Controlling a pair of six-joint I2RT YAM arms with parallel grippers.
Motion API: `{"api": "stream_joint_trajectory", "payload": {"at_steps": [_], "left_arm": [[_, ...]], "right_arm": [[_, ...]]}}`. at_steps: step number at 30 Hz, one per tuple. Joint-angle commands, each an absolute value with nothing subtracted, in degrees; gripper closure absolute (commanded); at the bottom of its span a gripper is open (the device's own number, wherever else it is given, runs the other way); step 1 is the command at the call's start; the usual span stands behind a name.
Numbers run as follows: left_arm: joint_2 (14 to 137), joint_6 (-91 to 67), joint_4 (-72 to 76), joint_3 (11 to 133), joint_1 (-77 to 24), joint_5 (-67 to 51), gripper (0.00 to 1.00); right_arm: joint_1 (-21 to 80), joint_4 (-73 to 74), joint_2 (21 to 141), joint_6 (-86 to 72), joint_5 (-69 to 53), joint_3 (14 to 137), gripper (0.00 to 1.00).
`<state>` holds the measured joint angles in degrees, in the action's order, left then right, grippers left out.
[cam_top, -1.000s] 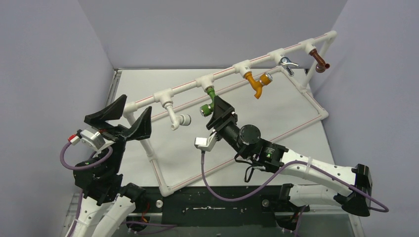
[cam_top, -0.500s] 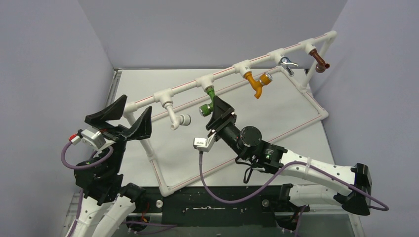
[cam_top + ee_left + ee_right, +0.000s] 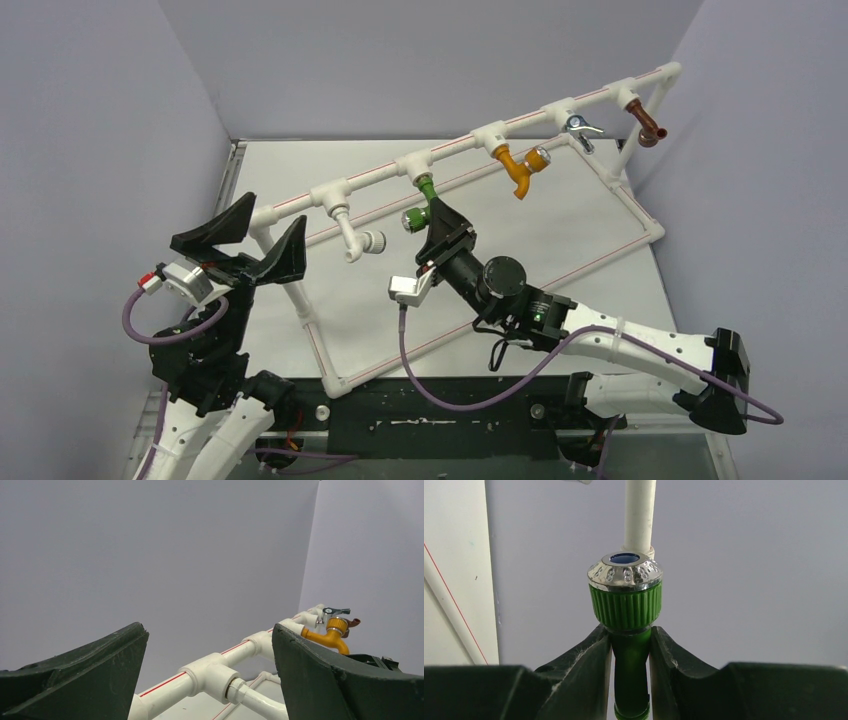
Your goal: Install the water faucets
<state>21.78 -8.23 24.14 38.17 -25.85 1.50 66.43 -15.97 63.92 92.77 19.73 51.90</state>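
Five water faucets hang from the top rail of the white pipe frame (image 3: 380, 175): white (image 3: 352, 238), green (image 3: 421, 205), orange (image 3: 518, 172), silver (image 3: 580, 127) and brown (image 3: 649, 128). My right gripper (image 3: 437, 215) is shut on the green faucet's spout; in the right wrist view both fingers press the green faucet (image 3: 626, 600) just below its ribbed collar and chrome tip, with the right gripper (image 3: 631, 632) held about level. My left gripper (image 3: 272, 215) stands open at the rail's left end, holding nothing. The left wrist view looks along the rail to the orange faucet (image 3: 327, 636).
The frame's lower rails (image 3: 480, 310) lie across the white table between the two arms. Grey walls close in the left, back and right sides. A white tee fitting (image 3: 212, 672) with the white faucet's stem sits between the left gripper's fingers, farther off.
The right gripper's jaws have closed onto the green faucet's spout and the wrist has rolled slightly. The left arm has not moved.
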Motion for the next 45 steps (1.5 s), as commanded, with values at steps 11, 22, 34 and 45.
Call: {"api": "stream_joint_trajectory", "payload": {"at_steps": [11, 22, 34, 45], "left_arm": [[21.52, -7.05, 26.11, 38.66, -26.18, 2.21, 0.06], [21.70, -7.25, 25.89, 38.75, -25.86, 2.22, 0.06], [21.46, -7.56, 25.99, 38.67, -25.66, 2.27, 0.06], [21.67, -8.00, 26.31, 38.64, -25.75, 2.00, 0.06]], "right_arm": [[66.87, -42.25, 65.99, 69.23, 22.27, 47.49, 1.00], [65.55, -51.25, 67.76, 39.42, 29.51, 49.14, 1.00], [60.60, -55.19, 66.16, 4.17, 39.13, 47.33, 1.00], [58.70, -52.22, 67.15, -26.14, 52.75, 46.91, 1.00]]}}
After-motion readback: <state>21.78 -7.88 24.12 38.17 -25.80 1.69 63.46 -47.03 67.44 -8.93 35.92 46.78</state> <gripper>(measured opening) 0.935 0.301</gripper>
